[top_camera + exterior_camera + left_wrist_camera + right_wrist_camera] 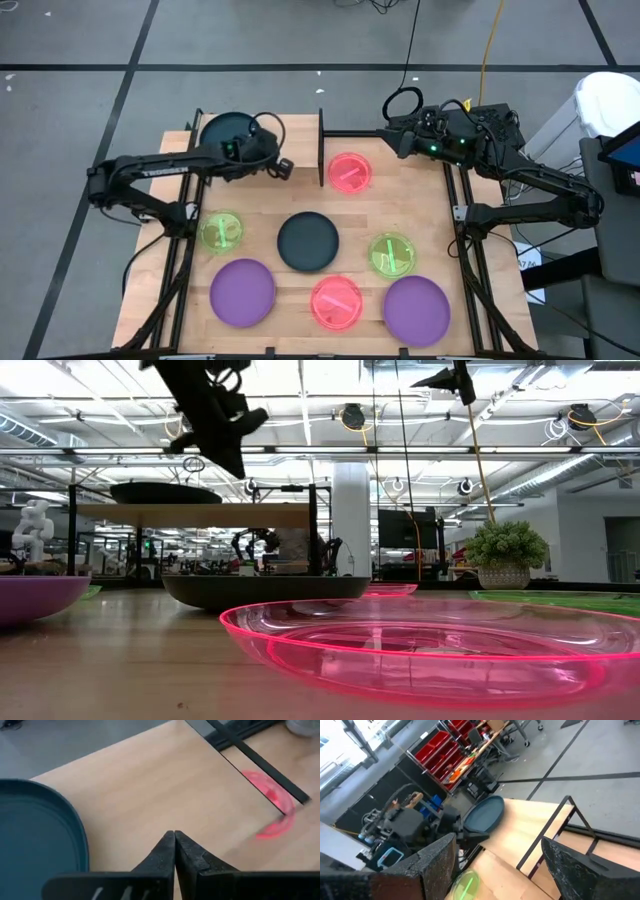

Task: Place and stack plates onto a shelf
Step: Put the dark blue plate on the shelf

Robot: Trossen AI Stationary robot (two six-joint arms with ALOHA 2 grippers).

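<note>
We see a large open robotics lab, ceiling strip lights (300,450) overhead, rows of workbenches (200,515), red storage bins (440,747) on racks, taped concrete floor (80,40), potted plant (505,550).

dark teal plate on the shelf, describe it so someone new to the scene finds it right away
Start at the small light-wood shelf with black upright end panels at the far edge of the table. The dark teal round plastic plate lies on its left end, beside the left gripper. The other dark plate lies mid-table, off the shelf.
</note>
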